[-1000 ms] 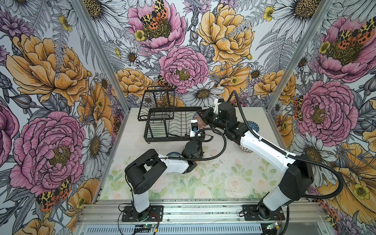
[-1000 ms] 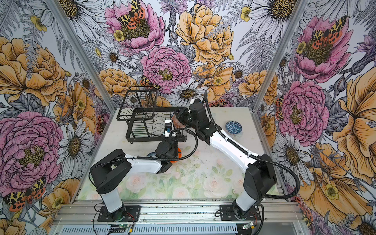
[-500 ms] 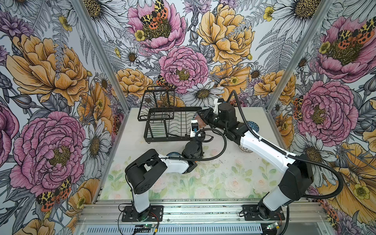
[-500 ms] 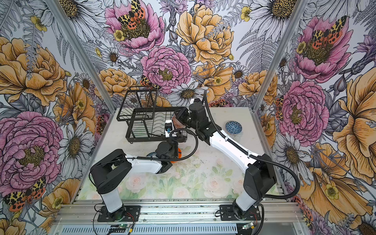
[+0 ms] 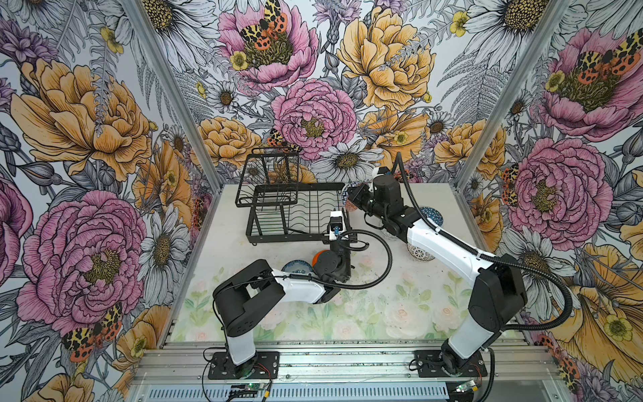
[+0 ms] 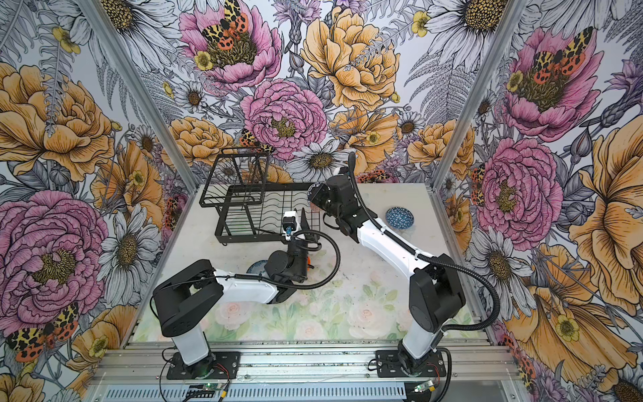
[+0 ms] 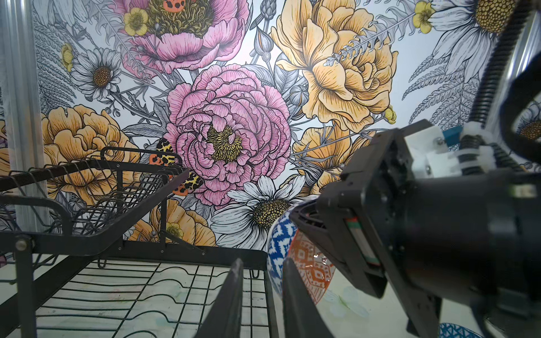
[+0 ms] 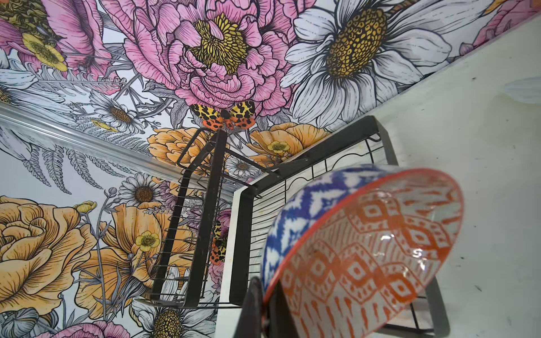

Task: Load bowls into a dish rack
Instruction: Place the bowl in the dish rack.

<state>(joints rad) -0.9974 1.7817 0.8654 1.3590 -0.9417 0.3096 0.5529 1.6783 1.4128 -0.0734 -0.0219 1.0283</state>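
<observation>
Pinching rim of orange-white bowl (image 8: 366,257) w/ right gripper (image 8: 263,295), fingers clamped on it; held tilted on edge just off dish rack (image 5: 285,238) end opp. basket tier. Hovering left gripper (image 7: 262,262) at same end's front corner, fingers slightly spread, nothing btw. Lying beyond that end: dark blue bowl (image 6: 400,217). In front of rack: plain orange bowl (image 5: 317,257), partly hidden.

Three walls (image 5: 313,115) rise around the table (image 5: 400,313), papered with large pink and orange flowers, white daisies and spotted moths. Metal posts (image 5: 178,101) stand at the table's back corners. The table top is pale, with faded flowers toward its front, where an aluminium rail (image 5: 348,360) runs.
</observation>
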